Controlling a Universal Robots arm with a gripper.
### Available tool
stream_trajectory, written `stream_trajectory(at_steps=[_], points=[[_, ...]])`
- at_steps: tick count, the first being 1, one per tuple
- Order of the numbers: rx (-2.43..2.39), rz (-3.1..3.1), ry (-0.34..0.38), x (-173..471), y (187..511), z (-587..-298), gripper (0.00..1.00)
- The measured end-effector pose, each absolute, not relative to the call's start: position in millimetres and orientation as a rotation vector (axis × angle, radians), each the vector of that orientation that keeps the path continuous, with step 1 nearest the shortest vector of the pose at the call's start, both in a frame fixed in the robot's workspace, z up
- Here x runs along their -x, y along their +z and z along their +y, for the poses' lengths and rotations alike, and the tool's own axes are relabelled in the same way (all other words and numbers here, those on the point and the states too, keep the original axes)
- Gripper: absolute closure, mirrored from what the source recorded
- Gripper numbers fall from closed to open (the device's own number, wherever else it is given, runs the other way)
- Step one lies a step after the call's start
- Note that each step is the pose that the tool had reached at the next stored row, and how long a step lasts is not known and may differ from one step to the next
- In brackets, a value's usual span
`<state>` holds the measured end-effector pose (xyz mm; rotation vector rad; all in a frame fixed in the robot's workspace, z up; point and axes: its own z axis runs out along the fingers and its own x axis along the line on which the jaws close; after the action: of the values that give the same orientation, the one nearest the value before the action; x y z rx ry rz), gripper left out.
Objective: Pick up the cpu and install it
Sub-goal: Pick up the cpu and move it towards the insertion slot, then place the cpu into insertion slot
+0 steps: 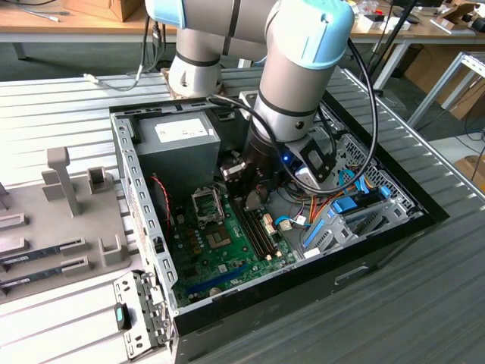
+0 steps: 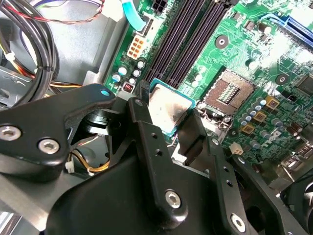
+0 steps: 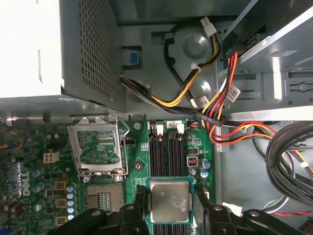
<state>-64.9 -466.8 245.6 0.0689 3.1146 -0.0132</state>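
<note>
The cpu (image 3: 169, 200), a small square chip with a pale silvery top and a green rim, is clamped by two opposite edges between my black fingers (image 3: 138, 205). My gripper (image 2: 168, 115) is shut on it, and the cpu (image 2: 166, 108) hangs just above the green motherboard, over the end of the long black memory slots (image 3: 166, 152). The open cpu socket (image 3: 103, 198) with its raised metal frame (image 3: 98, 147) lies beside the chip, a short way off. In the exterior view my gripper (image 1: 254, 191) reaches down into the open computer case, right of the socket (image 1: 208, 205).
The grey power supply box (image 1: 186, 136) stands at the back of the case. Bundled yellow, red and black cables (image 3: 215, 107) run close beside the gripper. Drive bays with blue clips (image 1: 348, 205) fill the case's right side. A grey fixture tray (image 1: 61, 220) lies left of the case.
</note>
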Motion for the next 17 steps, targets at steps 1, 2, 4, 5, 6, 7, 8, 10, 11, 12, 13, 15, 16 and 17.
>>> stream_trajectory(at_steps=[1,2,4,5,6,7,8,10,11,12,13,15,16,17], points=[[-0.069,3.115,-0.013,66,245,-467,0.53],[-0.069,3.115,-0.013,67,245,-467,0.53],[-0.069,3.115,-0.013,71,245,-467,0.53],[-0.069,3.115,-0.013,73,245,-467,0.53],[-0.069,3.115,-0.013,77,245,-467,0.53],[-0.069,3.115,-0.013,79,245,-467,0.53],[-0.069,3.115,-0.013,81,245,-467,0.53],[-0.069,3.115,-0.013,81,245,-467,0.53],[-0.069,3.115,-0.013,82,245,-467,0.53],[-0.069,3.115,-0.013,82,245,-467,0.53],[-0.069,3.115,-0.013,82,245,-467,0.53],[-0.069,3.115,-0.013,82,245,-467,0.53],[-0.069,3.115,-0.013,83,245,-467,0.53],[-0.069,3.115,-0.013,83,245,-467,0.53]])
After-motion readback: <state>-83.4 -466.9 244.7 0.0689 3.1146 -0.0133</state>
